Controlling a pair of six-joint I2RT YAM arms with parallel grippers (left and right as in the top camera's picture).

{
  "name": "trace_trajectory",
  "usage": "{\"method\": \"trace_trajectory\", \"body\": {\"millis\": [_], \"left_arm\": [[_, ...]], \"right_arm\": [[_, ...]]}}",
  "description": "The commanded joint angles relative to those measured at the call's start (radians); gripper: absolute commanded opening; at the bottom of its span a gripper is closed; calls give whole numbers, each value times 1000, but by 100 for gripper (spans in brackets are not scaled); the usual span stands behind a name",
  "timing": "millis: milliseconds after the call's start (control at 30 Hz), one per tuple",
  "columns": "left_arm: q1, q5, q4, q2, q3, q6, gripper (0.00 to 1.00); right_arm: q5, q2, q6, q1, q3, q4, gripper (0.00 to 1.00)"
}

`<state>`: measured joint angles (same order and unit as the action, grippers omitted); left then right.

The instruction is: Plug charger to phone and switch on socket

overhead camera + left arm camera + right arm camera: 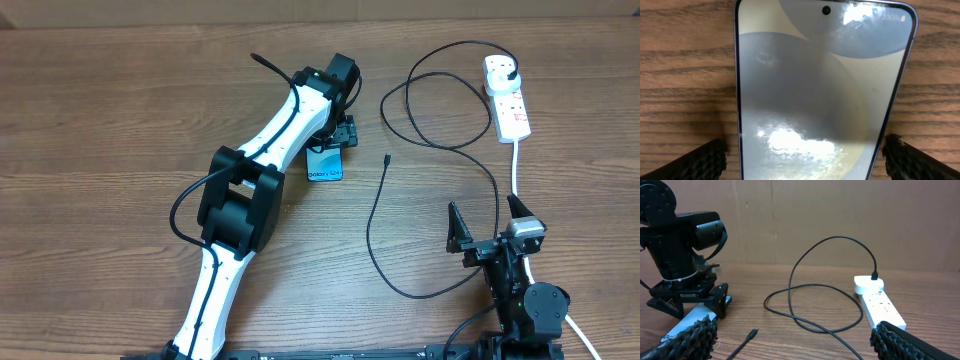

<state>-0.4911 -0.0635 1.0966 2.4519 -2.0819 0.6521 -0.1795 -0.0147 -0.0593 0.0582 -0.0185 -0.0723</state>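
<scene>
Where visible: phone, charger, socket, one each.

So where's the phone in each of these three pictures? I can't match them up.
Overhead: the phone lies centre-left on the table, partly under the left gripper.
Left wrist: the phone fills most of the picture, screen up, between two black fingers at the bottom corners.
Right wrist: the phone sits low at the far left, seen at a slant.
Shared landmark: the left gripper, open astride the phone.

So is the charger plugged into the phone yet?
No. The charger's tip lies loose on the table, apart from the phone.
</scene>
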Motion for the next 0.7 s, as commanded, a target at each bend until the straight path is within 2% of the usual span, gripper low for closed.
{"method": "trace_trajectory", "body": {"millis": [0,67,467,667], "left_arm": [[-6,-14,2,29,6,6,95],[-5,-14,0,29,9,6,92],[9,9,-5,29,19,6,90],[8,9,-5,29,19,7,85]], "right_arm": [[-5,12,3,-5,10,4,100],[-5,12,3,-5,10,4,100],[-5,12,3,-5,10,4,100],[-5,12,3,-5,10,4,100]]}}
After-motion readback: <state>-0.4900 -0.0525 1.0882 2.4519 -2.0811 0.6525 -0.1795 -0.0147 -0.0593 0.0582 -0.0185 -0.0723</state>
